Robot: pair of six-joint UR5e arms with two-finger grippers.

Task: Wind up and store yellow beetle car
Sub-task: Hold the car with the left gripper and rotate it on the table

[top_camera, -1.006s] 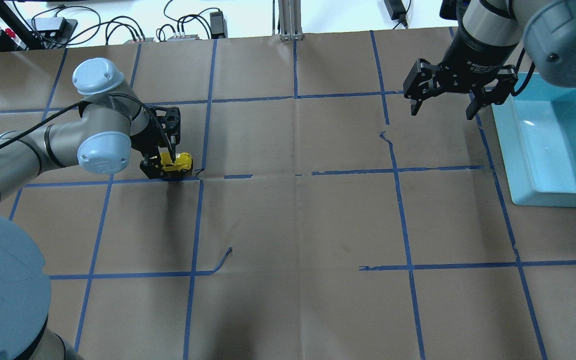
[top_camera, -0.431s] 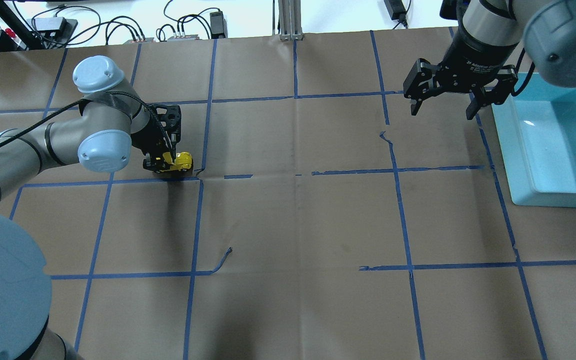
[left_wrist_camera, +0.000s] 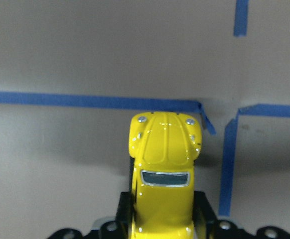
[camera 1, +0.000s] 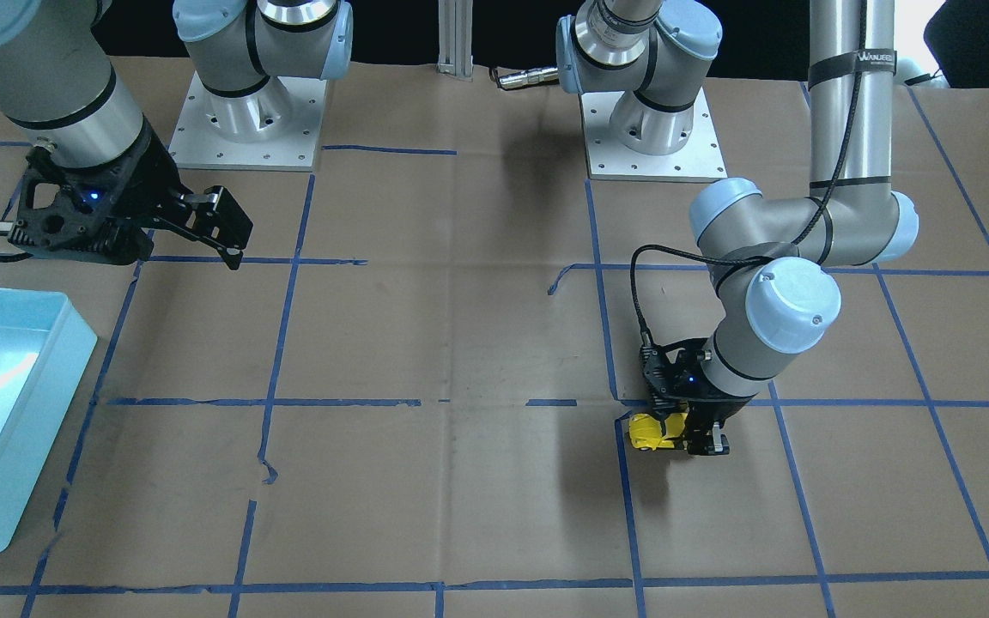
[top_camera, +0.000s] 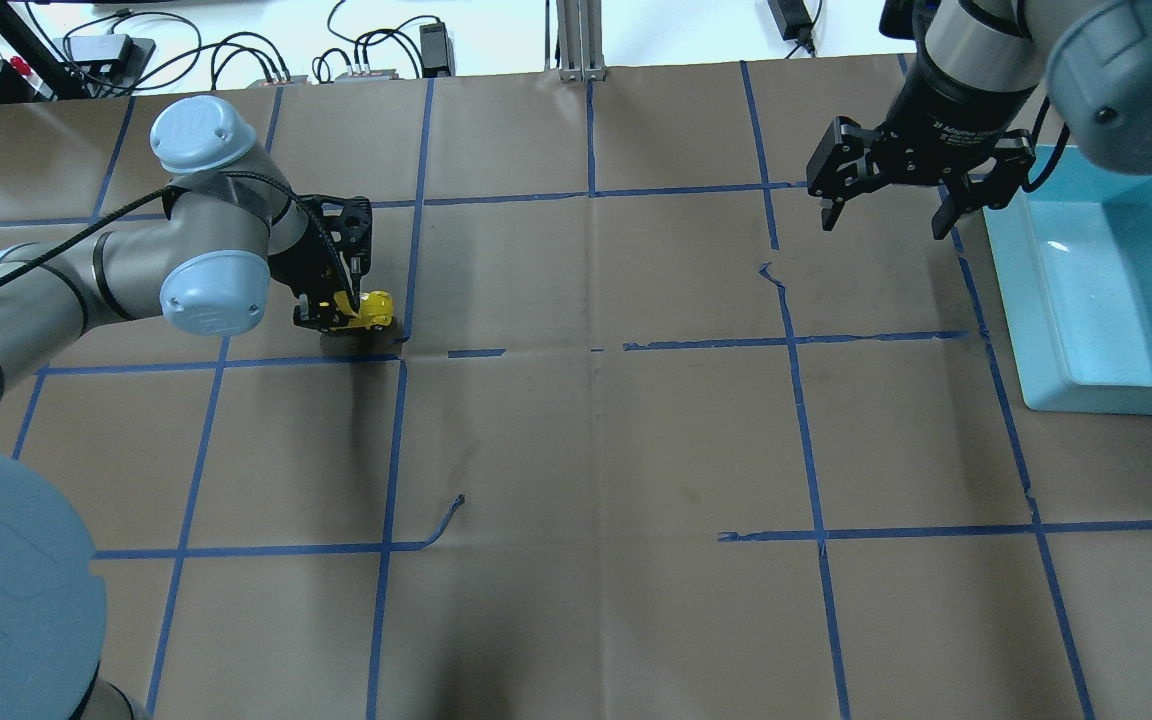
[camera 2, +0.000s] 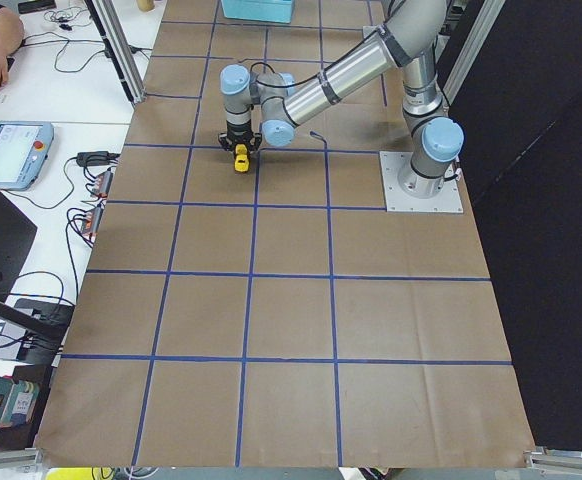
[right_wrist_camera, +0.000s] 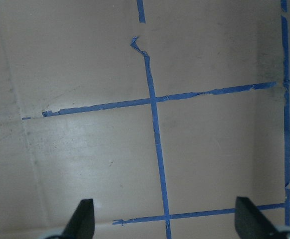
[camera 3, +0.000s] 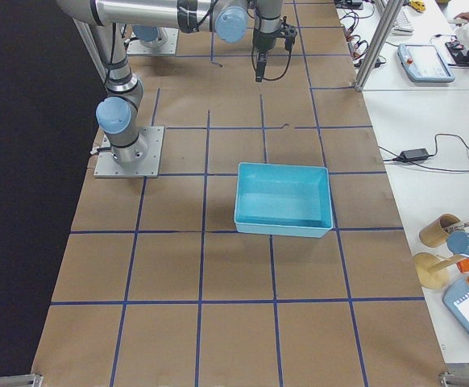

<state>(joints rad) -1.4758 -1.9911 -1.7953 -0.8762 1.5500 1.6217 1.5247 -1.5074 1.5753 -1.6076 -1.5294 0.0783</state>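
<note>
The yellow beetle car (top_camera: 368, 308) is held just above the brown paper at the table's left, by a blue tape crossing. My left gripper (top_camera: 341, 315) is shut on its rear, the car's nose pointing right. It also shows in the front-facing view (camera 1: 656, 430), the left side view (camera 2: 240, 157) and the left wrist view (left_wrist_camera: 164, 174), where black fingers (left_wrist_camera: 123, 211) clamp its sides. My right gripper (top_camera: 886, 218) is open and empty, held above the table beside the light blue bin (top_camera: 1046, 310); its fingertips (right_wrist_camera: 83, 219) frame bare paper in the right wrist view.
The light blue bin (camera 3: 283, 220) stands at the table's right edge, also in the front-facing view (camera 1: 39, 378). Blue tape lines (top_camera: 696, 345) grid the brown paper, with lifted tape ends (top_camera: 446, 520). Cables and power bricks (top_camera: 236, 55) lie beyond the far edge.
My left gripper has moved a little right and toward the far side with the car in it, and the left arm's wrist has shifted along. The right arm has not moved.
</note>
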